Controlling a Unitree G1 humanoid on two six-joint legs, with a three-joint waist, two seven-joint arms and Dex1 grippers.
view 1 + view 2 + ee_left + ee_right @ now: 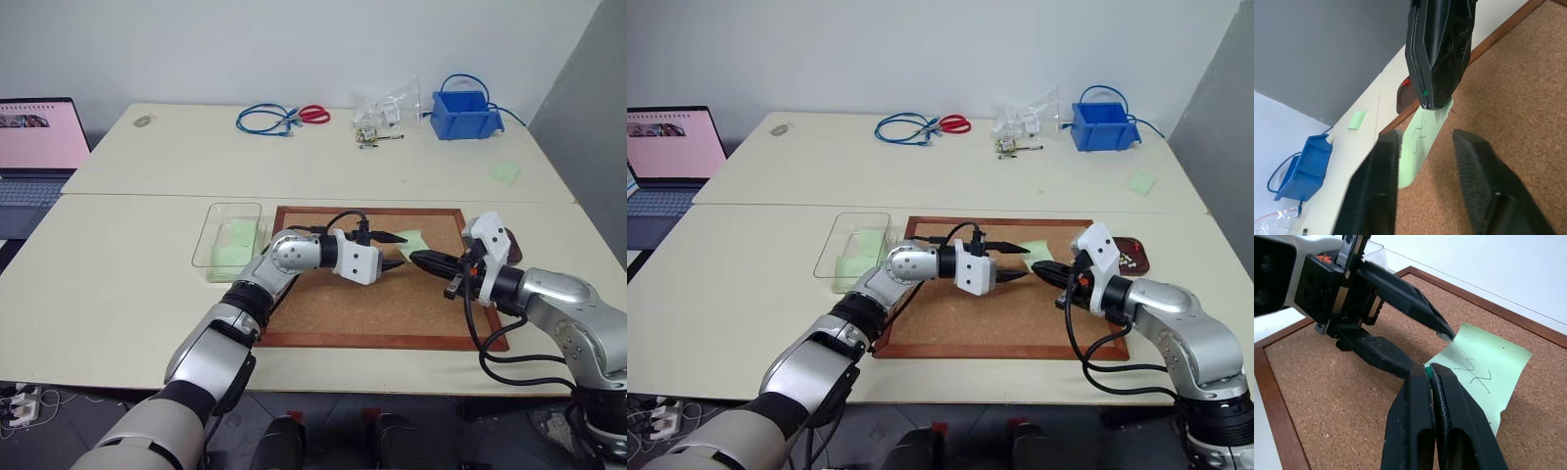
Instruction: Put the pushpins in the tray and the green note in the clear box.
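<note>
The green note point(1484, 372), with a pen scribble on it, is held up off the corkboard point(372, 304) at my right gripper's tip. My left gripper point(399, 252) is open, one finger above and one below the note's near corner, the upper fingertip point(1445, 334) touching the paper. My right gripper point(1428, 368) reaches in from the right, shut on a green pushpin point(1425, 93) at its tip, at the note's near corner. The dark brown tray point(1143, 264) sits at the board's right end, behind my right wrist. The clear box point(211, 230), left of the board, holds pale green slips.
At the back of the table are a blue bin point(466, 113), a blue cable point(265, 119), red scissors point(313, 115) and a clear bag of small parts point(382, 117). A loose green slip point(506, 172) lies at the right, a laptop point(34, 147) at the far left.
</note>
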